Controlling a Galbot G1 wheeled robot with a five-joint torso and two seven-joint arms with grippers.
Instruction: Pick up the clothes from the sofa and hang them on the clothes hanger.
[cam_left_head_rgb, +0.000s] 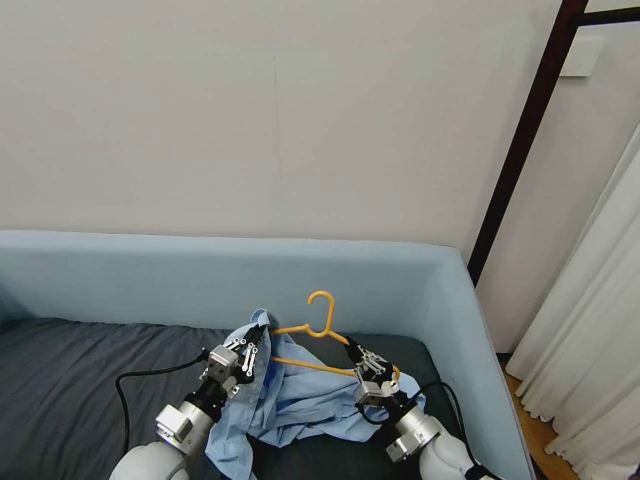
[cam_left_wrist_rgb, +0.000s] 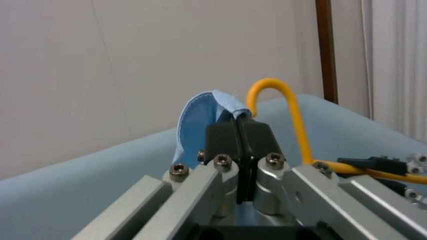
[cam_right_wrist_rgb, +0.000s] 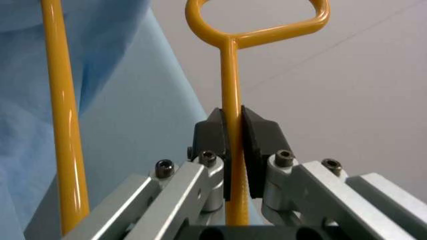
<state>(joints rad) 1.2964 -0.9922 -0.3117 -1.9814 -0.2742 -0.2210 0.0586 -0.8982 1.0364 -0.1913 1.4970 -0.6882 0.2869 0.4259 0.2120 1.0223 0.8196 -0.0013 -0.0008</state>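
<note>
While the left end effector (cam_left_wrist_rgb: 238, 132) pinches a shirt (cam_left_wrist_rgb: 193, 120) fold at its tip, the right end effector (cam_right_wrist_rgb: 233, 130) clamps the hanger (cam_right_wrist_rgb: 230, 75) wire; the shirt drapes between both, above the sofa (cam_left_head_rgb: 200, 280).

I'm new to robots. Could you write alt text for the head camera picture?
Two robot arms work over a pale blue sofa: the left gripper pinches a light blue shirt, the right gripper grips a yellow hanger partly draped by that shirt. A plain wall stands behind.

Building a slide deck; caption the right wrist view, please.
Right gripper shut on the orange hanger, with the blue garment draped beside it.
</note>
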